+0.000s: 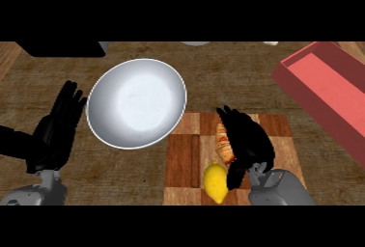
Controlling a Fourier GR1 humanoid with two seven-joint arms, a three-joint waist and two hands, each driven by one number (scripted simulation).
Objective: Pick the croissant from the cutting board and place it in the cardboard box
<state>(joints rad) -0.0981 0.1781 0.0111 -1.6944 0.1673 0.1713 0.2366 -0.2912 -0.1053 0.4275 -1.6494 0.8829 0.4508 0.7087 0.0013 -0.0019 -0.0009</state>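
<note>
The croissant (224,144) lies on the wooden cutting board (184,154), golden brown with a reddish streak, partly hidden by my right hand (248,144). That hand lies over the croissant's right side with fingers stretched out toward the far end of the board, open. The cardboard box (324,91) is reddish pink and stands at the right, slanting toward the far right corner, its inside showing. My left hand (57,126) rests open at the left, fingers up, beside the plate.
A large white plate (137,103) sits left of the board, overlapping its far left corner. A yellow lemon (215,181) lies on the board's near end, touching my right hand. A dark object (63,48) stands at the far left.
</note>
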